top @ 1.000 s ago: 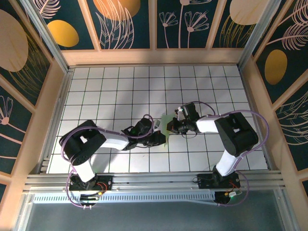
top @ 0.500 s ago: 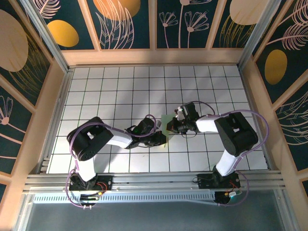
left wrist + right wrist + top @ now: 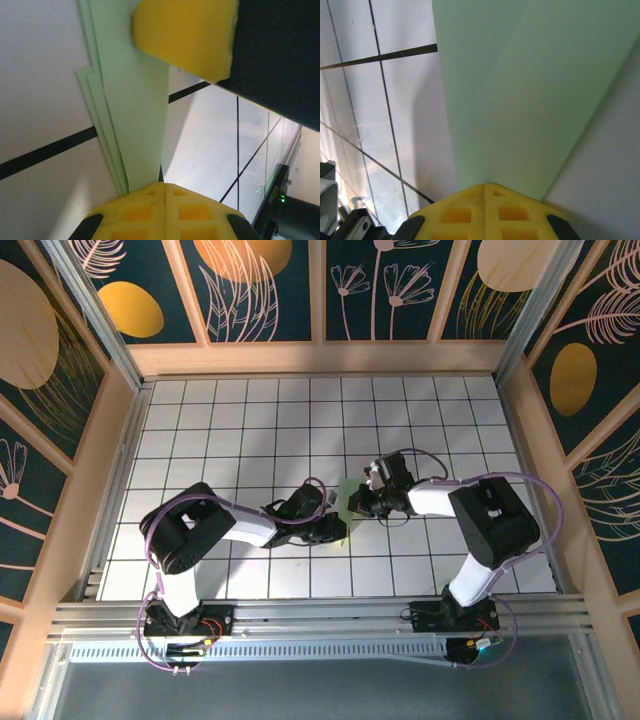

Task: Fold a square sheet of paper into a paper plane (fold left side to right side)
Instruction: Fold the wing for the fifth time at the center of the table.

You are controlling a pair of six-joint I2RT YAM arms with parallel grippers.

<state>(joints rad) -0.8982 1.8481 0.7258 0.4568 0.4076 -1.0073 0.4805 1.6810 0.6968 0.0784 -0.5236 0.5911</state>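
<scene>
— Now, which step?
— Mid-fold, by the look of it; paper (image 3: pixel 135 125) already layered into a narrow strip, stepped edges showing along one side, lying flat just ahead of the left gripper (image 3: pixel 164 192) and running right up to its tips; pads pressed together.
— And the right gripper (image 3: pixel 485 192)?
— Likewise pressed together, tips meeting the paper's near edge; unclear whether pinching it or only pressing down.
— Next?
— Probably firming the crease, then freeing one edge for a wing fold; calls for keeping one end pinned to prevent sliding.

place: robot lab test cell | cues: white grid table (image 3: pixel 250 420), patterned wall panels (image 3: pixel 260 290), aluminium mounting rail (image 3: pixel 300 615)
</scene>
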